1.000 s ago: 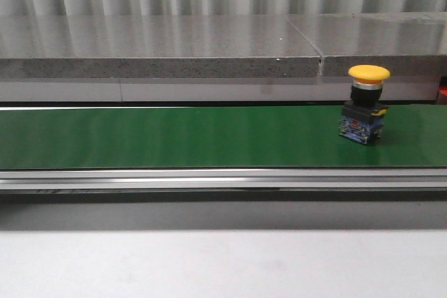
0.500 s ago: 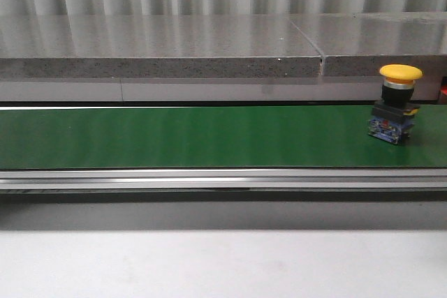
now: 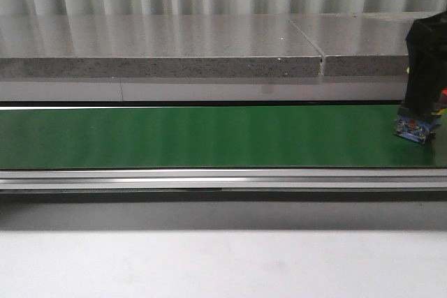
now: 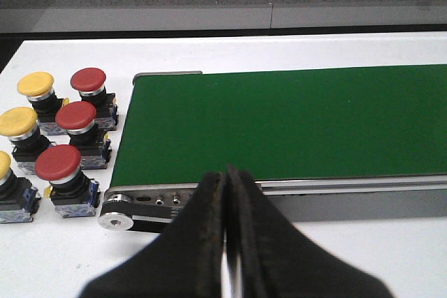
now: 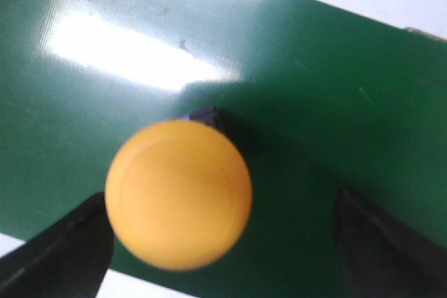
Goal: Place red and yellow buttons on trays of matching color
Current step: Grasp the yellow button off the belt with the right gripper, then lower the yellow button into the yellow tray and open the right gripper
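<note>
A yellow button [image 5: 178,194] stands upright on the green conveyor belt [image 5: 314,88], between the fingers of my open right gripper [image 5: 223,246]. It sits off-centre, close to one finger [image 5: 63,249] and far from the other. In the front view the right gripper [image 3: 421,106] hangs over the button at the belt's far right and hides its cap; only the blue base [image 3: 417,129] shows. My left gripper [image 4: 225,176] is shut and empty, just in front of the belt's end. Red buttons [image 4: 75,115] and yellow buttons [image 4: 17,121] stand on the white table beside that end. The trays are out of view.
The belt [image 3: 209,136] runs across the front view inside a metal frame [image 3: 209,179], with a grey stone ledge [image 3: 174,47] behind it. Its end roller [image 4: 117,221] lies close to my left gripper.
The yellow button rode the belt to the right. My right gripper has come down over it at the far right edge and now hides its cap.
</note>
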### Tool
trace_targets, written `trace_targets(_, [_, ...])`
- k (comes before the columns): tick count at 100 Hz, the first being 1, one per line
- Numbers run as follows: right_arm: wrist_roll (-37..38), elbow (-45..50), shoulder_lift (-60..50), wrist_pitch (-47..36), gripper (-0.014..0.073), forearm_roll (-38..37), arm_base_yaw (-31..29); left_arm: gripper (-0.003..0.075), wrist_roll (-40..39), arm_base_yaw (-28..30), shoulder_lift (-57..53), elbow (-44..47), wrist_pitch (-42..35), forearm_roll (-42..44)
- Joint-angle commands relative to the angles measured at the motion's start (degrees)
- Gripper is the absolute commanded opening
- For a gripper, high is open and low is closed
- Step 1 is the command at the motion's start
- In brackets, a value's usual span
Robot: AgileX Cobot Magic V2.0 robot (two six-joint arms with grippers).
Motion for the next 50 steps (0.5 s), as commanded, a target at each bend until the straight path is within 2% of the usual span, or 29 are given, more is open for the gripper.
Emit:
trace_targets(1, [-0.7,-1.3,-1.0,-4.3,0.0596,0.5,0.0,-0.0020,-0.1,-0.4,0.5,-1.7,-4.4,-0.8])
trace_targets(13, [-0.7,-1.4,0.1,-5.0,0.0466,0.5,0.0,-0.0020,-0.1,-0.4,0.5,-1.7,-4.4,-0.8])
trace_targets(24, [-0.7,-1.4,0.7,-4.2,0.0248,0.5,0.0,-0.0020,-0.1,-0.4,0.5,-1.7,-4.4,-0.8])
trace_targets(31, [-0.7,-1.7,0.6,-4.0,0.0144,0.5,0.0,-0.0020,-0.1,-0.4,0.5,-1.7,-4.4,-0.8])
trace_targets(38, [-0.7,-3.0,0.6,-2.4,0.0097,0.5,0.0,-0.0020,-0.1,-0.4,0.5,-1.7,-4.4,-0.8])
trace_targets(50, [-0.7,-5.8,-0.3,1.4,0.0097,0.2,-0.1,-0.0020,-0.1,-0.4,0.5,-1.7,-4.4,-0.8])
